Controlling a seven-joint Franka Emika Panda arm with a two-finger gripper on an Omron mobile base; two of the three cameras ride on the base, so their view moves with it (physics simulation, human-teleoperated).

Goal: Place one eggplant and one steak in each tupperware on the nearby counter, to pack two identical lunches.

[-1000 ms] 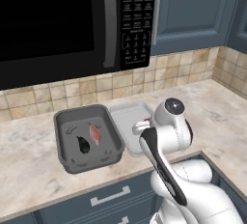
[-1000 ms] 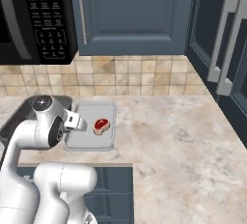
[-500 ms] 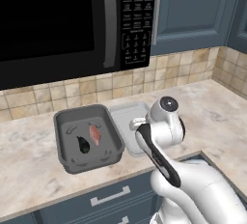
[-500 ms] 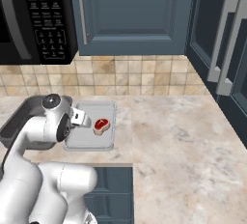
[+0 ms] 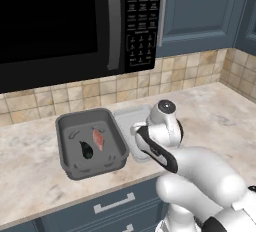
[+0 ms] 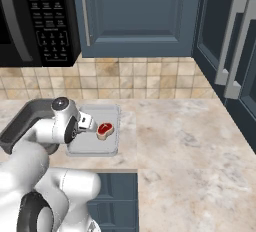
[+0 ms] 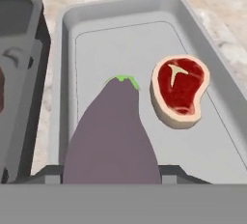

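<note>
A purple eggplant (image 7: 113,136) with a green cap is held in my gripper (image 7: 113,175), which is shut on it just above the pale grey tupperware tray (image 7: 62,73). A raw red steak (image 7: 180,89) lies in that tray to the right of the eggplant's tip. From the right base view the steak (image 6: 104,130) sits in the pale tray (image 6: 95,146), with my gripper (image 6: 86,122) beside it. The dark grey tub (image 5: 67,163) holds another eggplant (image 5: 86,149) and a steak (image 5: 98,138). My arm hides most of the pale tray (image 5: 129,115) in the left base view.
Both containers stand side by side on the beige counter (image 6: 190,136), near its front edge. A black microwave (image 5: 65,21) hangs over the tub, and blue-grey cabinets (image 6: 140,11) are above. Drawer fronts with silver handles (image 5: 114,203) run below the counter.
The arm has swung slightly further over the pale tray, carrying the eggplant. The steaks and the tub's eggplant have not moved.
</note>
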